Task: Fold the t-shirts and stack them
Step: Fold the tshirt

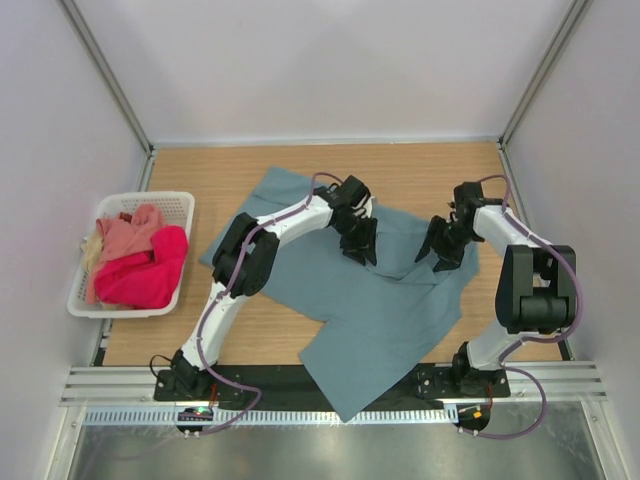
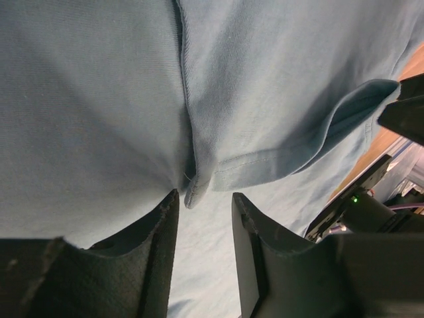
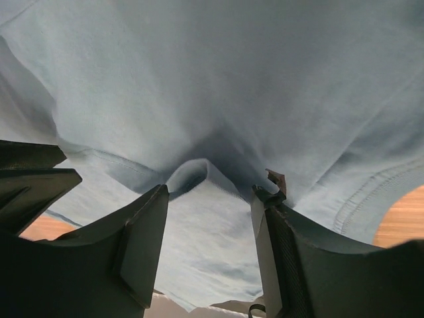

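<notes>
Nearest the left wrist camera, the left gripper [image 2: 204,199] stands with its jaws spread and a clear gap between them. A folded, stitched edge of the grey-teal t-shirt [image 2: 99,99] points down at that gap, its tip just at the fingertips. It is not pinched, and more of the same cloth shows through the gap behind it.

On the right wrist view, the right gripper [image 3: 209,192] is likewise parted wide. A small curled fold of the shirt sits between its fingertips, and cloth puckers toward it from above. Whether either finger touches the fold cannot be told.

From above, the shirt lies spread over the middle of the wooden table [image 1: 420,170]. Both grippers are down on its far half, the left one near the middle and the right one at its right edge. Its near corner drapes over the table's front edge between the two arm bases.

Close by at the left stands a white slotted basket [image 1: 172,198] holding a salmon pink shirt [image 1: 130,238], a crimson-pink shirt [image 1: 150,278] and a cream shirt [image 1: 93,250], all crumpled.
</notes>
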Robot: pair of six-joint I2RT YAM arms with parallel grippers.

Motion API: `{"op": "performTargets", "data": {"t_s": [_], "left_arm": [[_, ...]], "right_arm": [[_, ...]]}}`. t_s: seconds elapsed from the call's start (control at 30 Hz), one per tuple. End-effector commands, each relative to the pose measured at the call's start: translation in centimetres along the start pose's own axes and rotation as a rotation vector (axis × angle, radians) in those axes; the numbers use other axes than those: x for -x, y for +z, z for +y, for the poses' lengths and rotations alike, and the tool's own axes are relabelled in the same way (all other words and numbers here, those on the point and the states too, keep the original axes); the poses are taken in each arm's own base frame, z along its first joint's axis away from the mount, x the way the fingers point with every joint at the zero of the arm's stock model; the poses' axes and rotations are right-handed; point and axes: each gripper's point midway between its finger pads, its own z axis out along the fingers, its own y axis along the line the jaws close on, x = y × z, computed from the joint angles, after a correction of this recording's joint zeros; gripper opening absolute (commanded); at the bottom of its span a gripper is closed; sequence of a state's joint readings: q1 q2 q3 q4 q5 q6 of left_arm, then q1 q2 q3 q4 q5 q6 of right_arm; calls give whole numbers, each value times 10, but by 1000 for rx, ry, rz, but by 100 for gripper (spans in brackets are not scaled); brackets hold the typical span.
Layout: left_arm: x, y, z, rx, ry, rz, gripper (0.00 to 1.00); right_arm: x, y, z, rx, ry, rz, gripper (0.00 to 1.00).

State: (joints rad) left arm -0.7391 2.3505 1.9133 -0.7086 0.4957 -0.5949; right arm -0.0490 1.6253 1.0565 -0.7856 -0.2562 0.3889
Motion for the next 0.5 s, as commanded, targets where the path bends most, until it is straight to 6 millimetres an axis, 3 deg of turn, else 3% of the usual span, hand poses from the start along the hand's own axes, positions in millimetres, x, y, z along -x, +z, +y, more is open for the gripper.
{"op": "performTargets", "data": {"t_s": [0.0,0.3,0.47], "left_arm": [[-1,-1,-9,-33,1,16,38],[-1,2,-10,-44,-3,27,22],[0,-2,-14,-49,2,23,13]], "right_arm": [[12,1,5,-4,-60,-33,59],[15,9,3,-16,-66,-30,47],[12,10,5,-14,-77,-22,29]]}}
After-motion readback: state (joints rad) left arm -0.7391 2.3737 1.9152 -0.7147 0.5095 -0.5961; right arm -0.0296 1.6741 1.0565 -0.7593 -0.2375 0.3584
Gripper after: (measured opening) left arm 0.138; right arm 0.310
